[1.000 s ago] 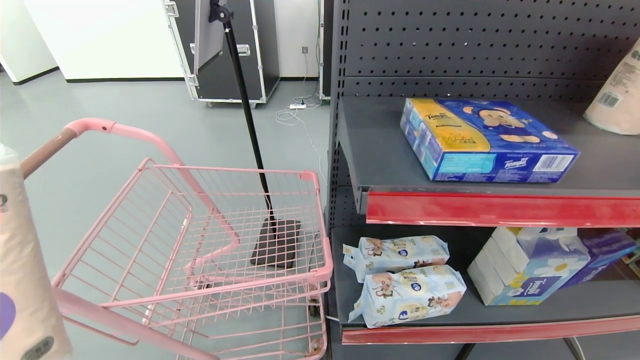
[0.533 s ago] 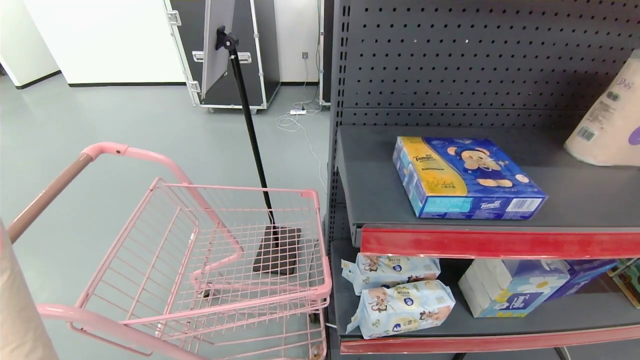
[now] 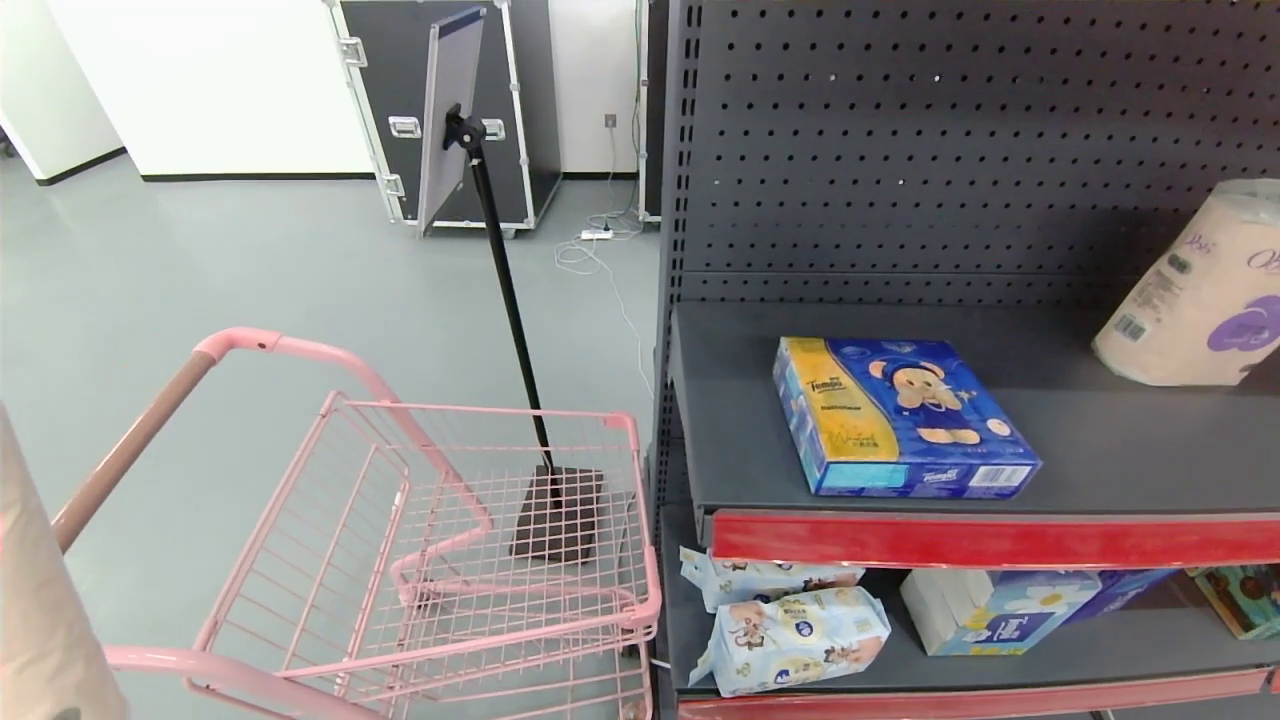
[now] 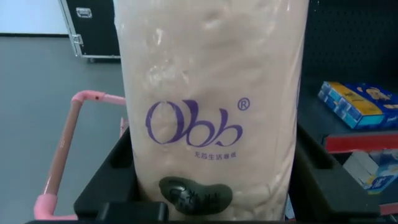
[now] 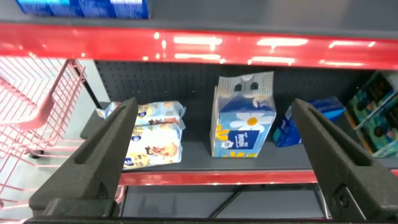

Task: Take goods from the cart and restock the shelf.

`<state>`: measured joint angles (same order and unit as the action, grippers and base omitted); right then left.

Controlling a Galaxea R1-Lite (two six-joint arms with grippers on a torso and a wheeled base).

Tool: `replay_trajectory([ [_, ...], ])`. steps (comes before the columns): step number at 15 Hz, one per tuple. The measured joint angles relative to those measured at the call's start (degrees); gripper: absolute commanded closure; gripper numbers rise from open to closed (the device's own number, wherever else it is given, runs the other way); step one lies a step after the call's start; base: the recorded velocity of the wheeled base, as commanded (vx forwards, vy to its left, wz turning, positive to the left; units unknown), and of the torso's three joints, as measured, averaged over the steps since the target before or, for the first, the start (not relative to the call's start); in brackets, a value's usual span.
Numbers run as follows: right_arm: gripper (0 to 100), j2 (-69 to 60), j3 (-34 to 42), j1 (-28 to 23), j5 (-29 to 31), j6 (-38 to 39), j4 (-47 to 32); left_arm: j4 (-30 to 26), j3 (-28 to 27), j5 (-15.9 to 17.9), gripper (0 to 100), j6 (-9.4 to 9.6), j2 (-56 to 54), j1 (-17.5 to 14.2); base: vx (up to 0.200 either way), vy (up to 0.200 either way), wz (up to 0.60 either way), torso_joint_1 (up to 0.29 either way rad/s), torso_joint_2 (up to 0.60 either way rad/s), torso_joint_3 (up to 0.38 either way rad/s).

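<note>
Left gripper [image 4: 211,168] has its two black fingers pressed against the sides of a tall beige plastic-wrapped pack of paper rolls [image 4: 211,93]. The pack stands upright between them, with purple lettering facing the wrist camera. In the head view this pack sits well away from the dark grey metal shelf unit [image 3: 900,150], on the far side of the pink wire shopping cart [image 3: 645,605]. The cart is parked just beside the end of the unit.

Right gripper [image 5: 211,143] is held low in front of the shelf unit. It faces the lower board, beneath the red front strip [image 5: 199,46] of the upper board. Its fingers are spread wide with nothing between them.

A flat blue and yellow tissue box [image 3: 900,415] lies on the unit's upper board. A second beige roll pack [image 3: 1200,290] rests tilted farther along that board. On the lower board, two pale blue soft packs [image 3: 790,640] lie near the cart end, and a white and blue tissue bundle [image 3: 1000,620] stands farther along. A black floor stand [image 3: 510,330] rises just off the unit's end, behind the cart.
</note>
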<state>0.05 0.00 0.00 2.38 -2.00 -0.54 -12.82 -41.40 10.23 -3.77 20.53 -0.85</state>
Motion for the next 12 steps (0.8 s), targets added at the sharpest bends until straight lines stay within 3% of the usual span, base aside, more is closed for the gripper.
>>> replay_trajectory([
  [3,0,0.0,0.0,0.0,-0.1,-0.1,0.0,3.0,-0.4,-0.2,100,1.01,2.4,-0.1,0.0,0.0,0.0,0.155,-0.39,-0.227],
  [5,0,0.0,0.0,0.0,-0.4,0.0,0.0,3.7,-0.5,-0.2,100,3.15,3.6,-0.1,0.0,0.0,0.0,0.158,-0.37,-0.217],
  [12,0,0.0,0.0,0.0,-0.6,-0.1,0.0,3.7,0.9,0.3,100,3.63,3.9,-0.2,0.0,-0.2,0.0,0.02,-0.03,-0.018],
])
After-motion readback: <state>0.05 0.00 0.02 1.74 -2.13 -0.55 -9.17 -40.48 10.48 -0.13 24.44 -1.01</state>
